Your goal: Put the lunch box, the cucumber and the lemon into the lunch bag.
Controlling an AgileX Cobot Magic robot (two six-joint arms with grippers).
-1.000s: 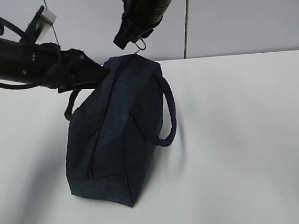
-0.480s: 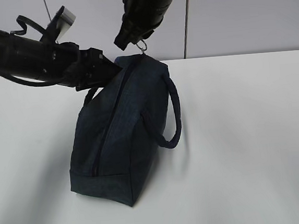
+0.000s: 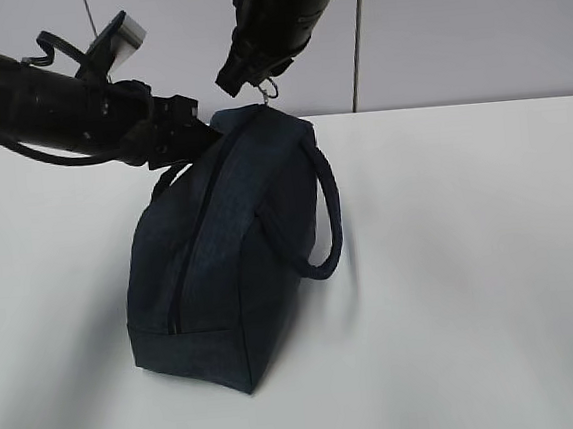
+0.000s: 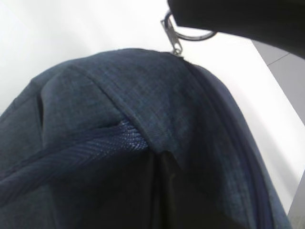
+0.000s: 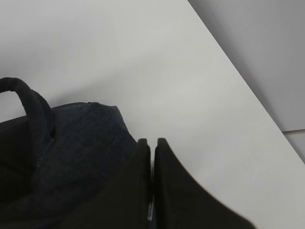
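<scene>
Up top, right tool (image 3: pixel 267 79) pinches the ring pull (image 3: pixel 270 87) — left tool (image 3: pixel 203 139) clamped on the lunch bag (image 3: pixel 225 260) fabric

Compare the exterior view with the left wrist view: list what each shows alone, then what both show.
Exterior only: the whole lunch bag standing on the white table, its loop handle, both arms, the left gripper at the bag's top corner. Left wrist only: a close look at the fabric folds and handle webbing. Both: the bag, the silver ring pull under the right gripper.
</scene>
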